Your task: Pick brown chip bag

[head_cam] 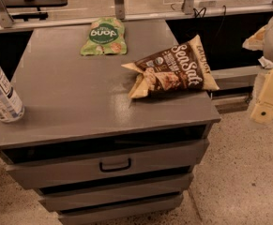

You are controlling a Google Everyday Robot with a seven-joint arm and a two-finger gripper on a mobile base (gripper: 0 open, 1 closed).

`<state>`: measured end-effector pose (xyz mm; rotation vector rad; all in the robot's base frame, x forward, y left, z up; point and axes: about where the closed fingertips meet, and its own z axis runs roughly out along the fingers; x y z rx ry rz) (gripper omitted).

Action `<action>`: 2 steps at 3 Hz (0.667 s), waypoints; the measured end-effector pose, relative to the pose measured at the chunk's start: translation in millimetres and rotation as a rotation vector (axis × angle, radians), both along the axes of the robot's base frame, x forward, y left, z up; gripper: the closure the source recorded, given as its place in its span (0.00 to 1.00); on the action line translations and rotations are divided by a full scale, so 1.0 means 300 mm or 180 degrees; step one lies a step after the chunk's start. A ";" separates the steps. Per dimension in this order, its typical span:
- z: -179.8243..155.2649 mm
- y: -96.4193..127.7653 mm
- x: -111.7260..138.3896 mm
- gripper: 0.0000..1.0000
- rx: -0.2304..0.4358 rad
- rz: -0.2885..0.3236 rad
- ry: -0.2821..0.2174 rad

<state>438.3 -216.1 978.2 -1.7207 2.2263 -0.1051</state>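
The brown chip bag point(173, 70) lies flat on the right side of the grey cabinet top point(70, 97), close to its right edge. It has cream-tan ends and white "Sea Salt" lettering facing up. My gripper point(269, 97) shows as cream-coloured parts at the right edge of the camera view. It is off the cabinet, to the right of the bag and apart from it, holding nothing that I can see.
A green snack bag point(103, 35) with a round dark green logo lies at the back middle of the top. A clear water bottle point(0, 95) stands tilted at the left edge. Drawers point(115, 164) are below, and speckled floor point(248, 172) is to the right.
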 end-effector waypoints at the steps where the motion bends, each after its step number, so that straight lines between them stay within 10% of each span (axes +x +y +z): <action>1: 0.000 0.000 0.000 0.00 0.0000 0.0000 0.0000; 2: 0.000 0.012 0.017 0.00 0.0068 0.0036 -0.0038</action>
